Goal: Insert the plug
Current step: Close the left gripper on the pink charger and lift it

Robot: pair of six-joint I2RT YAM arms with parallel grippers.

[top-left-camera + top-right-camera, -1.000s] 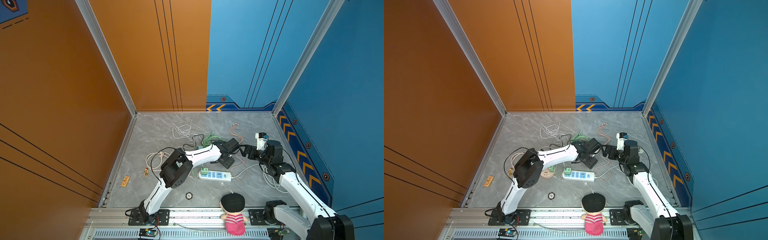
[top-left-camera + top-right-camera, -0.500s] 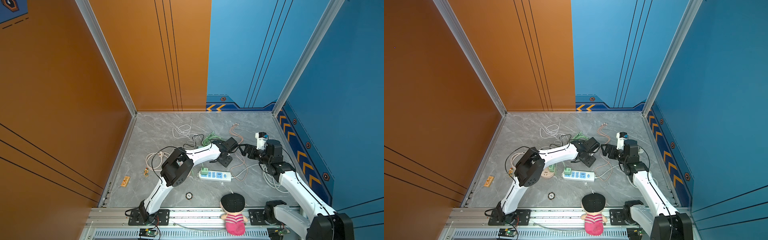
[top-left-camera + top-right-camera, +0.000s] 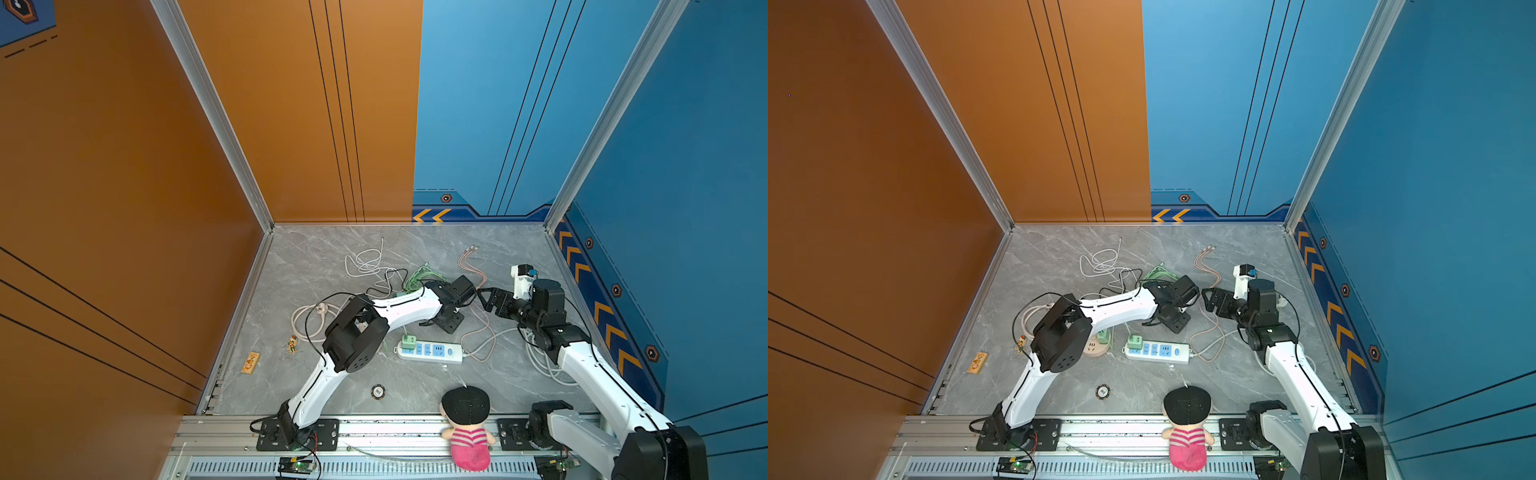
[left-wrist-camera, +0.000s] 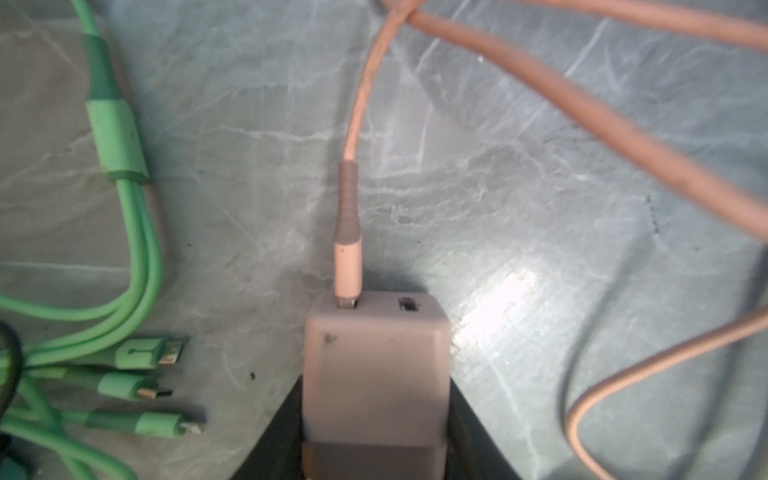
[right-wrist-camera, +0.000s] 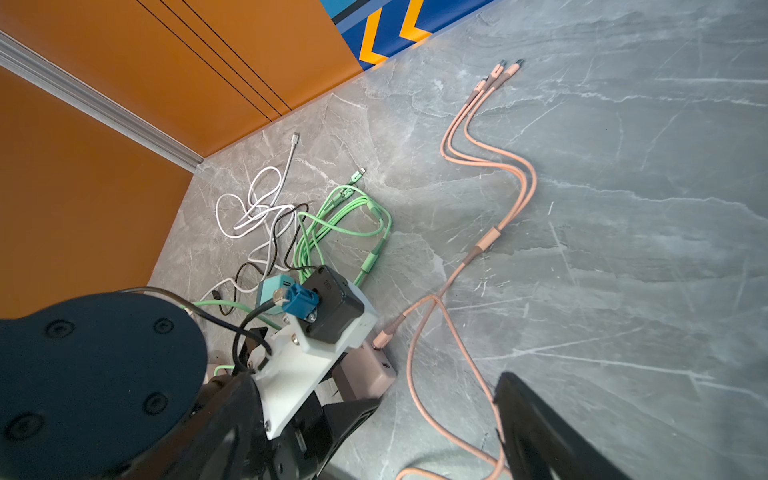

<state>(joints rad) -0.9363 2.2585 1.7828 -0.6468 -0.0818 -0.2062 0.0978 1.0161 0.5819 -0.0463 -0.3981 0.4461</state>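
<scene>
The plug (image 4: 376, 374) is a pinkish-grey charger block with a pink cable (image 4: 348, 232) pushed into one of its two ports. My left gripper (image 4: 376, 432) is shut on the plug, a black jaw pressed to each side, low over the grey floor. In both top views this gripper (image 3: 448, 322) (image 3: 1173, 322) stands just behind the white power strip (image 3: 430, 352) (image 3: 1156, 352), whose left socket holds a green adapter (image 3: 408, 343). My right gripper (image 3: 487, 301) (image 3: 1210, 301) hovers open beside it, holding nothing. One of its fingers (image 5: 540, 428) shows over the pink cable.
A green cable bundle (image 3: 419, 276) and a white cable (image 3: 365, 264) lie behind the left arm. The pink cable (image 5: 515, 199) trails across the floor toward the back. A plush doll (image 3: 465, 419) sits on the front rail. White cords (image 3: 544, 361) lie by the right arm.
The left gripper's jaws have closed in on the plug. Both arms have stayed nearly where they were.
</scene>
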